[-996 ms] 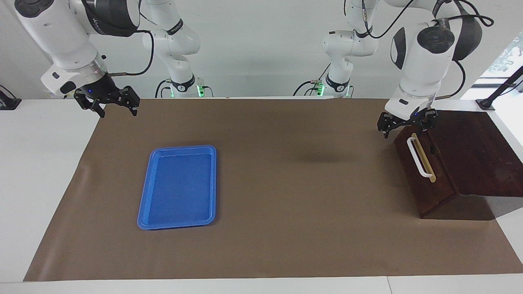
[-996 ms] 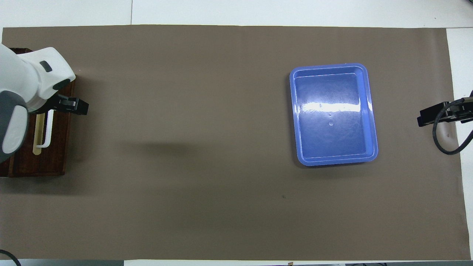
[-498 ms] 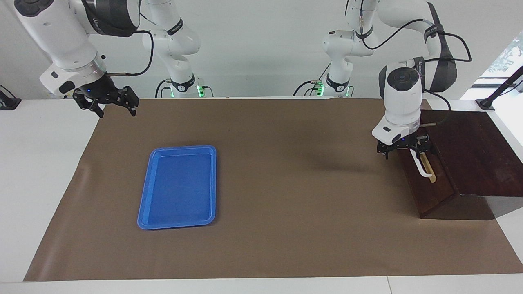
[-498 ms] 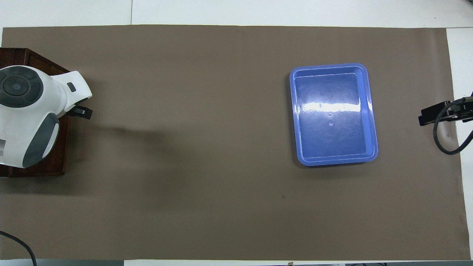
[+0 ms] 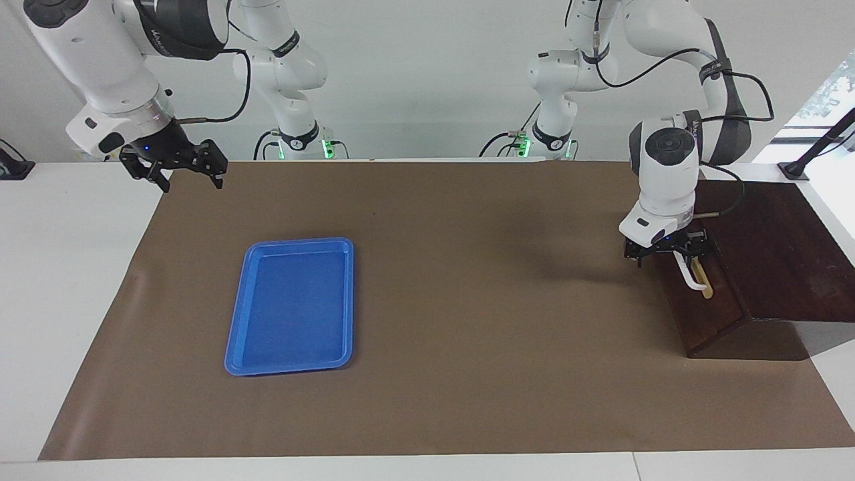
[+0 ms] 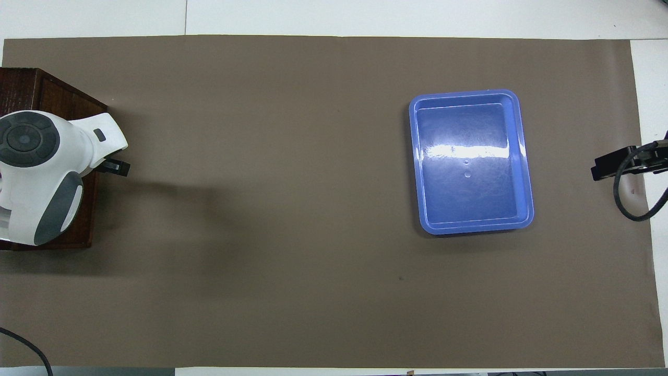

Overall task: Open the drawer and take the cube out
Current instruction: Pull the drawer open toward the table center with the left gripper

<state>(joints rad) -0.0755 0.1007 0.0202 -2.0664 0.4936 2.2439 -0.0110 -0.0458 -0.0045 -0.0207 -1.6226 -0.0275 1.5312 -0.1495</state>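
Currently my left gripper [image 5: 668, 252] sits low at the drawer [image 5: 701, 294] front, right at the white bar handle [image 5: 691, 277]; its fingers are wide open and do not grip the handle. Drawer looks closed in the dark wooden box [image 5: 775, 260], contents hidden, cube unseen. Blue tray [image 5: 291, 306] lies empty on the brown mat [image 5: 467, 367], well apart. My right gripper [image 5: 175, 166] waits over the mat's edge, fingers spread, holding nothing.
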